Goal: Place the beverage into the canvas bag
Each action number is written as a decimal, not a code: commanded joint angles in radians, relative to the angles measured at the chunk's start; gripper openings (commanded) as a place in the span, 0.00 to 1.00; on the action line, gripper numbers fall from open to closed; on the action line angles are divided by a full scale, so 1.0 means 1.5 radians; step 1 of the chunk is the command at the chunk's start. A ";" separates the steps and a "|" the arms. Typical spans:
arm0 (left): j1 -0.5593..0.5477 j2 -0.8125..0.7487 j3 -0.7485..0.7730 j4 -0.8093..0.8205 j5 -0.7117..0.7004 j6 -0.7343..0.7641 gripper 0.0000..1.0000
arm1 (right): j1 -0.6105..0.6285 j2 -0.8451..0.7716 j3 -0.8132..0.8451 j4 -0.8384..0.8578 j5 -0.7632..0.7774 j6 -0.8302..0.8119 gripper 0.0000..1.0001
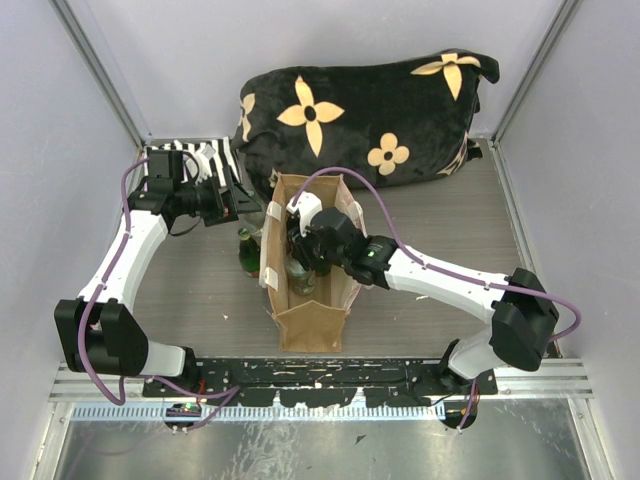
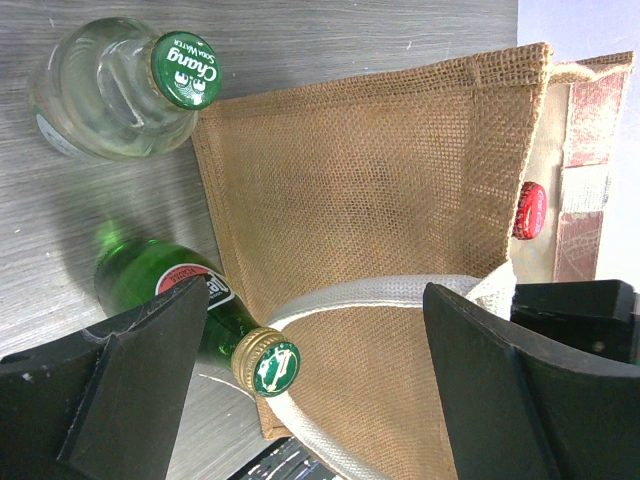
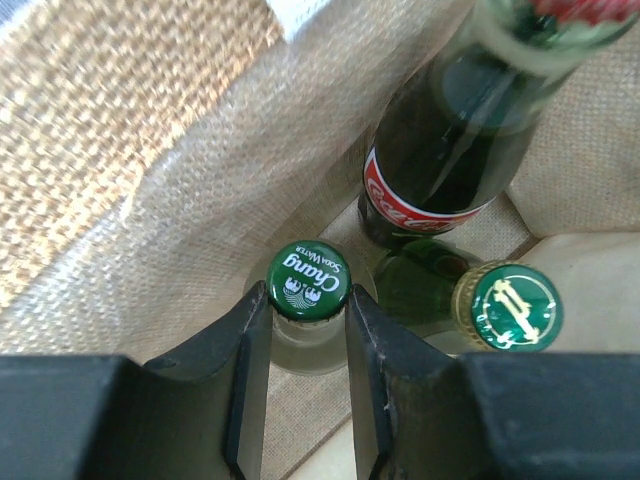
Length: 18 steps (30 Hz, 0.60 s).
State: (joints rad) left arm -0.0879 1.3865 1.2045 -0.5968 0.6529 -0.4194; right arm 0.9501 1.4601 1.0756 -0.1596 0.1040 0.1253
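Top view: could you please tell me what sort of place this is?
Most likely a lab robot cell, not a home or shop: bare pale walls with metal posts, two arms bolted to a rail, and staged props like the bag and cushion.

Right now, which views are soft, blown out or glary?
Right wrist: bag wall upper left and cola bottle top are out of focus; Chang bottle sharp at the cap. Left wrist: all crisp, glare on the clear bottle, background blown out top right. Top external: even light, bag interior dark.
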 commanded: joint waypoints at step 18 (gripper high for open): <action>0.000 -0.020 -0.009 -0.012 0.006 0.015 0.95 | 0.017 -0.048 -0.061 0.132 0.039 -0.010 0.12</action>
State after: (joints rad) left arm -0.0879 1.3838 1.2045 -0.5976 0.6533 -0.4118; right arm 0.9680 1.4612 0.9936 -0.0269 0.1268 0.1043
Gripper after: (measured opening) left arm 0.950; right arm 0.361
